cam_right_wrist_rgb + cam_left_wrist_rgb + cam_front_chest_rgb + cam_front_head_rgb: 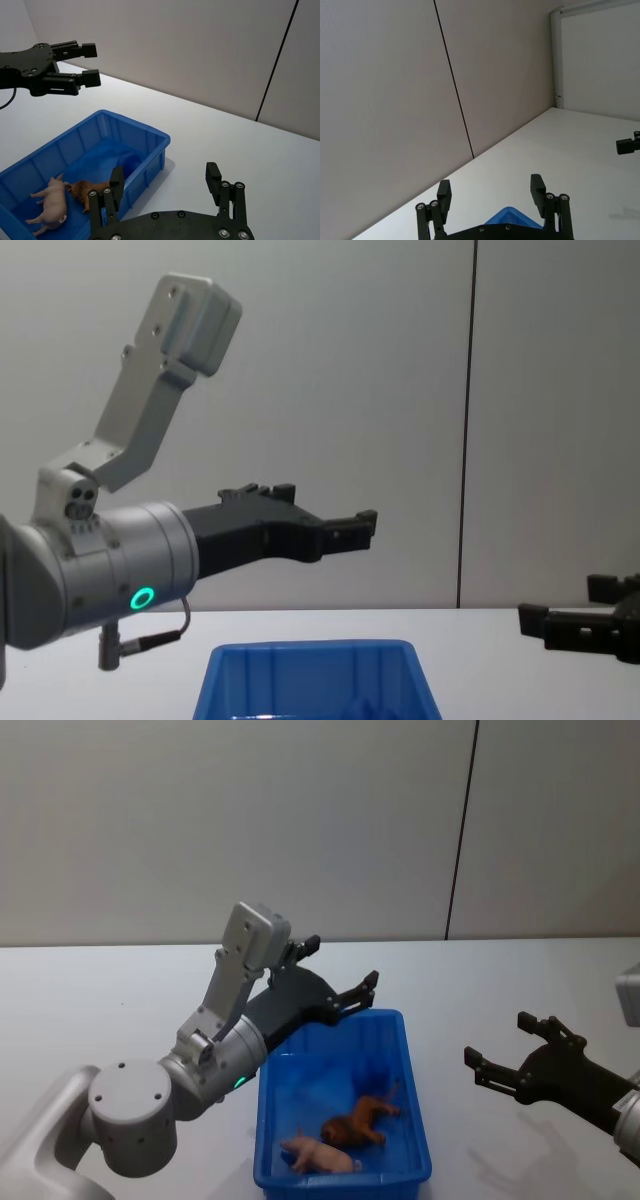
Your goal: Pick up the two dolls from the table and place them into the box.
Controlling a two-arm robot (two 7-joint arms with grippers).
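box: blue box [412, 1150] sits on the white table [90, 1000], centre front, open top.
dolls: pink pig doll [322, 1156] and brown lion doll [358, 1120] both lie on the box floor, near end, just beside each other. none visible on the tabletop.
left gripper: left gripper [340, 972] hangs above the far rim of the box, fingers spread, nothing between them.
right gripper: right gripper [510, 1050] is off to the right of the box, above bare table, fingers spread, carrying nothing.
step: looks like post-release; both placements read as done, what's left is clearing the arms.
how to do it well: lift the left gripper straight up before swinging it back, so the fingers don't clip the far rim or drag the box. keep the fingers wide, no need to close. right arm has free space, pull it back low-risk.
risk: small. main one is nudging the box and tipping a doll out.
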